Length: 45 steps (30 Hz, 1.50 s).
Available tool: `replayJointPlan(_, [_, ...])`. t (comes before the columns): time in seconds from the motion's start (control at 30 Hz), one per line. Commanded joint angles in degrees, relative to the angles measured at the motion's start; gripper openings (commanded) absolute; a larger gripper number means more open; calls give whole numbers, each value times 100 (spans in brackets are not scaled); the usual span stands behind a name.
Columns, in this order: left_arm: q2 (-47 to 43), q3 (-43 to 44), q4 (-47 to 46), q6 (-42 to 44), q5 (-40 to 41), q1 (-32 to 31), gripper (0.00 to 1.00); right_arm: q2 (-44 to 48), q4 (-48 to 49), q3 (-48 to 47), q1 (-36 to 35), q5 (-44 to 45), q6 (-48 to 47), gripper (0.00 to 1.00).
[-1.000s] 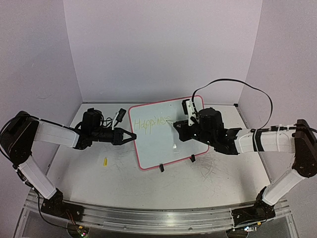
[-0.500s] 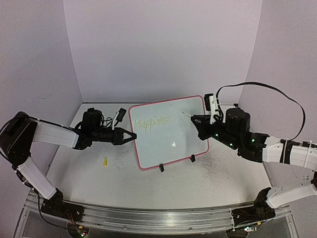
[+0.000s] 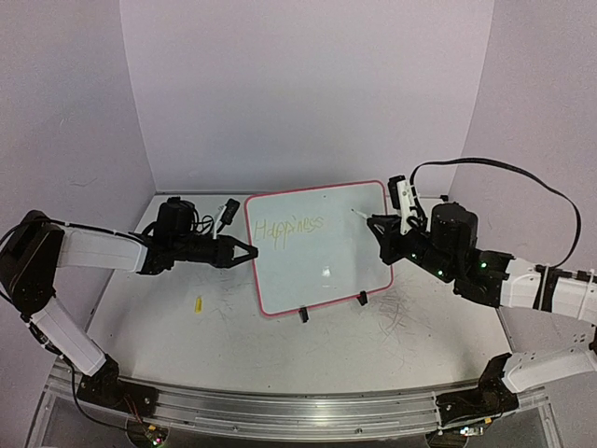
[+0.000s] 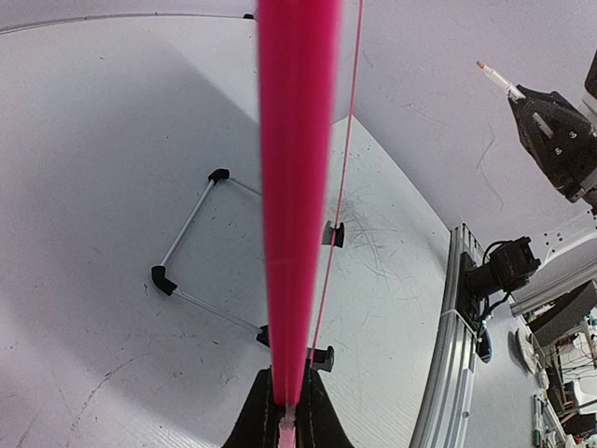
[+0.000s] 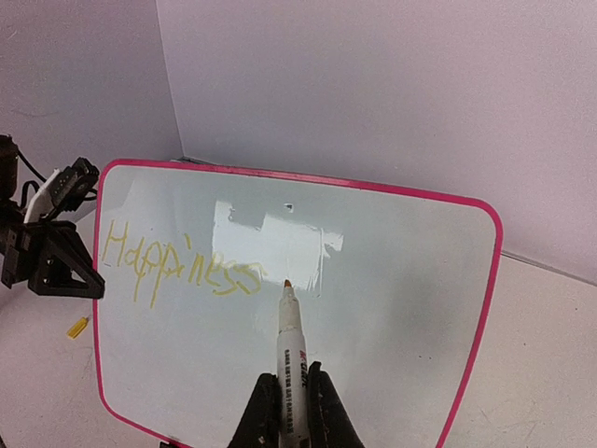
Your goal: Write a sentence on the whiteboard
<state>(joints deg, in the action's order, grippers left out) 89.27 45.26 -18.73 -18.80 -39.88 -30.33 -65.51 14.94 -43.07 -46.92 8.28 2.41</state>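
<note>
the left arm (image 3: 103, 250) reaches in low from the left of the whiteboard (image 3: 322, 266), forearm near level and wrist straight. the left gripper (image 3: 246, 252) meets the whiteboard's left edge, jaws closed tight on its rim. the right arm (image 3: 522, 285) comes in from the whiteboard's right side, elbow bent. the right gripper (image 3: 381, 227) sits at the whiteboard's right edge, clamped on a marker (image 5: 290, 341) whose tip points at the whiteboard's face, apart from it.
</note>
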Motion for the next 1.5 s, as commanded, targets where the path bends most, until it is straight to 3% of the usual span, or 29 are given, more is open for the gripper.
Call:
replayJointPlan(0.0, [36, 329, 328, 183, 375, 71, 0, -172, 27, -286, 17, -63, -194, 0])
replayJointPlan(0.3, [-286, 53, 325, 459, 860, 66, 0, -568, -17, -560, 14, -157, -147, 0])
replayJointPlan(0.67, [-164, 141, 327, 484, 821, 21, 0, -451, 343, -445, 16, 111, -158, 0])
replayJointPlan(0.87, [-159, 168, 334, 508, 894, -19, 0, -381, 318, -416, 21, -489, -116, 0])
replayJointPlan(1.47, [-180, 204, 388, 610, 839, -60, 0, -682, 123, -661, -40, -647, -192, 0])
